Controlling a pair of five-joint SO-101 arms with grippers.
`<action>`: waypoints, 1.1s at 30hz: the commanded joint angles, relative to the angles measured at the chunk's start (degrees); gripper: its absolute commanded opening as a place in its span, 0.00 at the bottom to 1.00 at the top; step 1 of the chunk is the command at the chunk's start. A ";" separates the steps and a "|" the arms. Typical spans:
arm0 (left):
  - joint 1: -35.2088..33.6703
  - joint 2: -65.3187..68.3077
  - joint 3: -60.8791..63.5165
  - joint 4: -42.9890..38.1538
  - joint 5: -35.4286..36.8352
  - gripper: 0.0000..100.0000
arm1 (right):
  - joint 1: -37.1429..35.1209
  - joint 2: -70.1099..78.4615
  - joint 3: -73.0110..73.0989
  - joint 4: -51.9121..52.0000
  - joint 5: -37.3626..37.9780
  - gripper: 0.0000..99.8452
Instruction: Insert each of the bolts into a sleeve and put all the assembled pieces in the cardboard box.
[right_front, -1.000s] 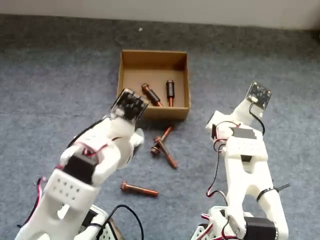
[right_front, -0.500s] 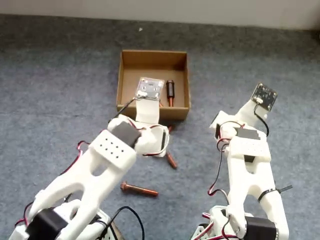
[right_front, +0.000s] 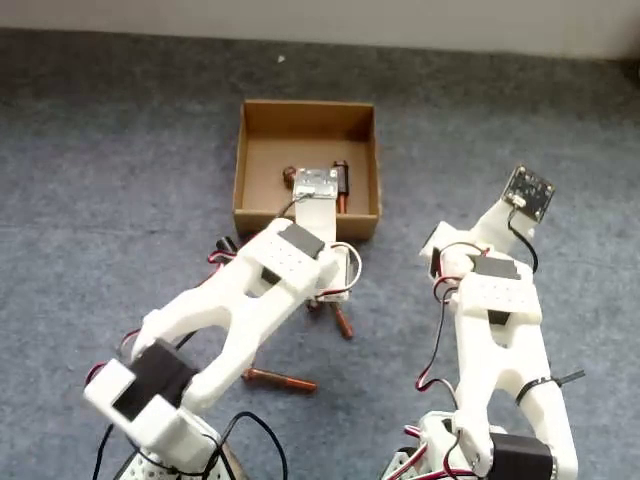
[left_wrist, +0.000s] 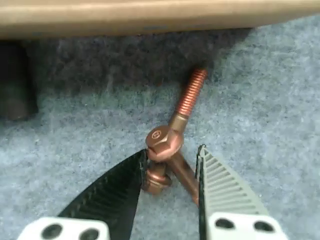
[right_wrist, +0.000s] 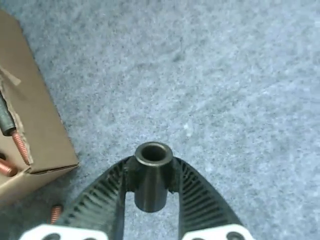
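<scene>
A grey carpet (right_front: 110, 150) covers the table under both arms. The left arm (right_front: 250, 310) stretches forward, its wrist in front of the near wall of the cardboard box (right_front: 240, 160); the right arm (right_front: 495, 330) is raised beside it, well apart from the box. The box stands open-topped just past the left gripper's fingertips; from the right gripper it lies off on the side toward the left arm.

The left gripper (left_wrist: 172, 151) is low over the carpet with its fingers spread apart, one on each side of two crossed bolts (left_wrist: 164, 142). The upper bolt's hex head sits between the fingertips, close against the dark one; its shank points back toward the light finger; the lower bolt lies under it, its threaded end toward the box wall. The right gripper (right_wrist: 152, 162) is clamped on a dark sleeve (right_wrist: 151, 187); the sleeve's open end is at the fingertips, with only carpet beyond it.

An assembled piece (right_front: 342, 180) lies in the box, ahead of the left gripper; part of another shows beside it, mostly hidden by the left wrist. A loose bolt (right_front: 280, 379) lies on the carpet behind the left gripper, back near that arm's base.
</scene>
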 joint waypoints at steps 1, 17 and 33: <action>0.31 6.29 -6.46 -0.79 0.53 0.18 | 0.31 -2.86 -1.01 -0.92 -0.18 0.00; -1.01 7.96 -12.97 6.24 0.09 0.00 | 0.31 -2.86 -0.92 -0.92 -0.18 0.00; -4.44 -20.62 6.46 7.91 -17.41 0.01 | 0.22 -2.86 -0.66 -0.92 -0.09 0.00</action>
